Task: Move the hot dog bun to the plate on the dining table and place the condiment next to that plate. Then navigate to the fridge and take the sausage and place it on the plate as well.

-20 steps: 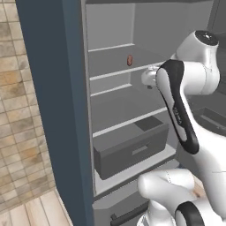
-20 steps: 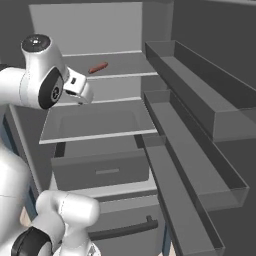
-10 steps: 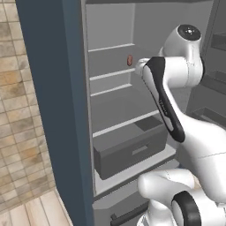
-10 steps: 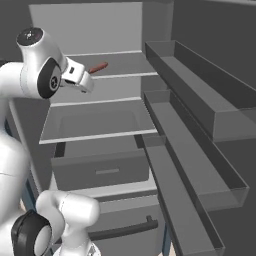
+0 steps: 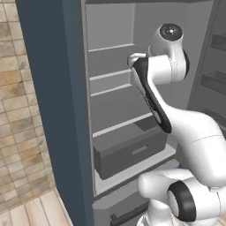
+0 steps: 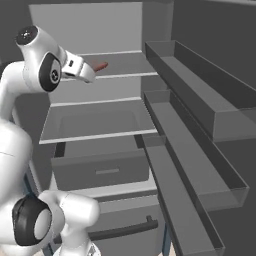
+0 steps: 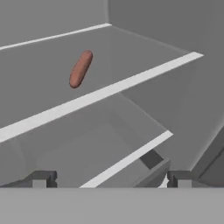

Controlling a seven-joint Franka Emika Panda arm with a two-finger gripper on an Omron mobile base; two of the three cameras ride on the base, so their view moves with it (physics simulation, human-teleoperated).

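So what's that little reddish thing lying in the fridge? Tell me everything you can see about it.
That is the sausage: a small, smooth, reddish-brown cylinder with rounded ends, whole as far as one can tell. It lies flat on an upper shelf of the open fridge, alone, touching only the shelf's grey surface. The open gripper sits short of it and points toward it, not touching it.

A tan tiled wall (image 5: 17, 110) stood at the left, above a pale wood plank floor (image 5: 33, 209). A dark blue-grey panel (image 5: 53, 101) rose beside it, possibly a cabinet side. Light was flat and even, with no strong shadows.
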